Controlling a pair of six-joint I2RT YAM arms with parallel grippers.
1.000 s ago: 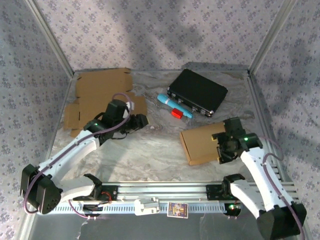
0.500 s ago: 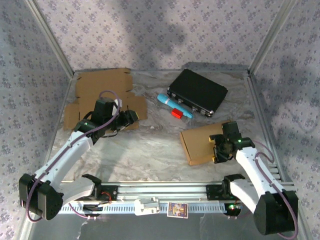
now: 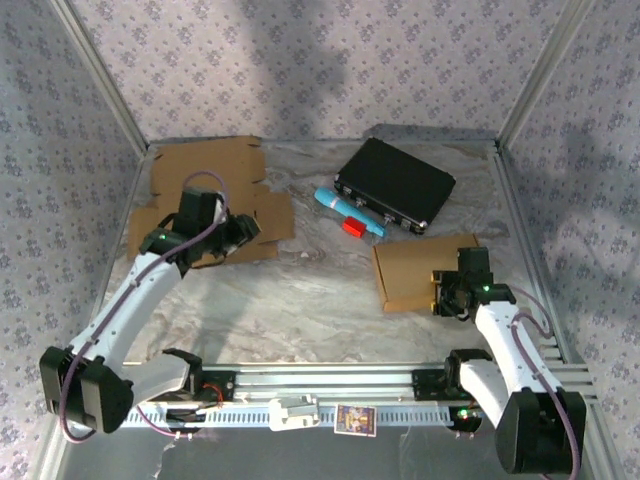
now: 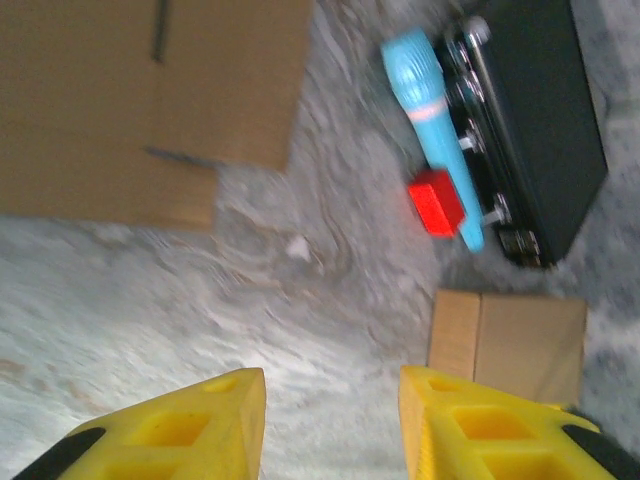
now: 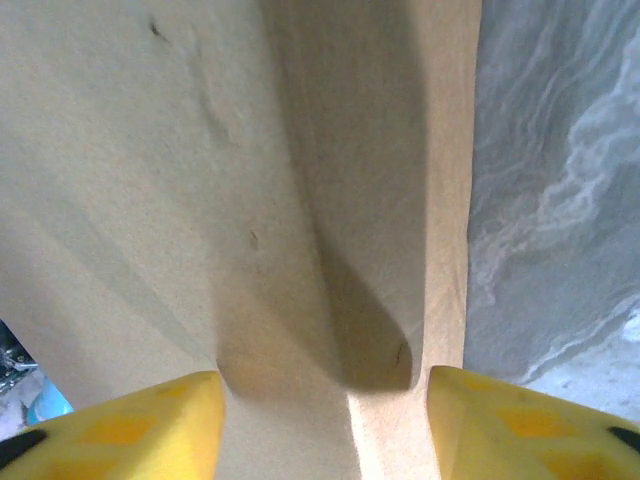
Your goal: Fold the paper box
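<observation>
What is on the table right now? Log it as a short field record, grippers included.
flat cardboard blank: lying unfolded, far left of the table
left gripper: open, empty, above the blank's near right part
folded paper box: lying flat, near right
right gripper: open, over the box's near edge
black case: closed, far side, right of centre
light blue cylinder: lying along the case's near side
red block: beside the cylinder

Left wrist view blurred: flat cardboard [image 4: 150, 90] cut off top and left, black case [image 4: 540, 100] cut off at top. Folded box [image 5: 200, 180] overruns right wrist frame; from above, right gripper [image 3: 446, 297] covers its near corner.
</observation>
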